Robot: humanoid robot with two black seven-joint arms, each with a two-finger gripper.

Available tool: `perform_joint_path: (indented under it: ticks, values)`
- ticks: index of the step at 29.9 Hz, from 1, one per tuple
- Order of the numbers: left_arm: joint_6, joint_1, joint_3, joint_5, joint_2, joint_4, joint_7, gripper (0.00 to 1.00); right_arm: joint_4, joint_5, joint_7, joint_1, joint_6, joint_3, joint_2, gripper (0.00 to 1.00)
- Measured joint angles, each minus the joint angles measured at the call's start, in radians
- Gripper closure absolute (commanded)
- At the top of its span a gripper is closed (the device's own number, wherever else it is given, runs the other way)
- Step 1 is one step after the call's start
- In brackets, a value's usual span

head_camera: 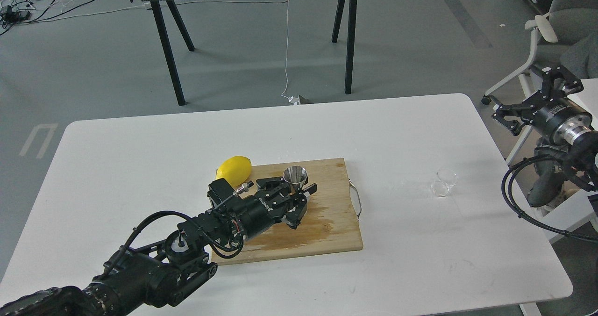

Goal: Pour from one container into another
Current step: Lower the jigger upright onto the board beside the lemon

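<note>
The steel jigger stands upright on the wooden cutting board, its open top cone showing. My left gripper reaches in from the lower left and is shut on the jigger's lower part, which its fingers hide. The tiny clear cup sits on the white table well to the right of the board, faint against the surface, and nothing touches it. My right gripper hangs open in the air beyond the table's right edge, far above and to the right of the cup.
A yellow lemon lies at the board's far left corner, just behind my left wrist. A wet stain darkens the board's middle. A wire handle sticks out of the board's right side. A chair and another table stand beyond.
</note>
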Motion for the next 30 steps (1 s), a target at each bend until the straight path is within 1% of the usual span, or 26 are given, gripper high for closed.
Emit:
perform_joint_path:
  ticks: [9,14,18,30]
  values:
    - [0.000,0.000,0.005,0.000,0.000,0.018,0.000,0.69,0.001,0.000,-0.001,0.000,0.000,0.000,-0.001,0.01]
    - [0.000,-0.001,0.006,0.000,0.000,0.021,0.000,0.64,0.002,0.000,-0.001,0.000,0.000,0.001,-0.002,0.01]
    - [0.000,-0.001,0.008,-0.001,0.000,0.023,0.000,0.63,0.002,0.001,-0.001,0.000,0.000,0.002,-0.002,0.01]
    - [0.000,-0.001,0.012,-0.001,0.000,0.030,0.000,0.62,0.004,0.002,0.000,-0.001,0.000,0.002,-0.002,0.01]
